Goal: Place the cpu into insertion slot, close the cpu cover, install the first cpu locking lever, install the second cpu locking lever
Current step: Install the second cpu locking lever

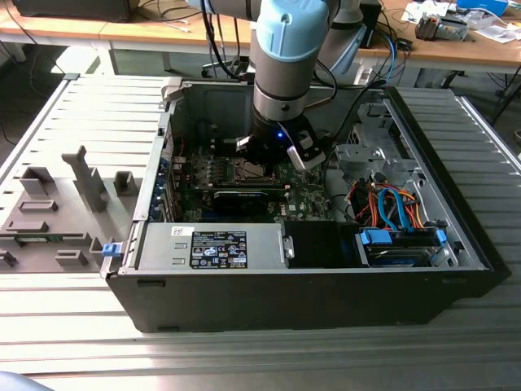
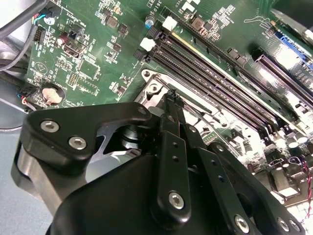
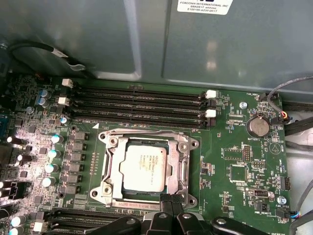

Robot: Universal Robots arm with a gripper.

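Silver-grey, the cpu [image 3: 142,168] lies flat in the insertion slot [image 3: 172,147] at lower centre of the first wrist view, framed by the closed cpu cover [image 3: 111,161]. In the exterior view the arm [image 1: 289,49] reaches straight down into the open computer case [image 1: 155,212] at centre. Its gripper [image 3: 168,201], fingers pressed together, touches the cover's near edge.

Reaches straight down from the top centre of the exterior view as a pale blue and grey arm [image 1: 285,57], wrist vertical, with the black gripper [image 1: 273,155] just above mid-frame. Fills the lower half of the second wrist view with black linkage, fingertips [image 2: 172,98] pressed together near the centre. Pokes up at the bottom centre of the first wrist view, jaws closed.
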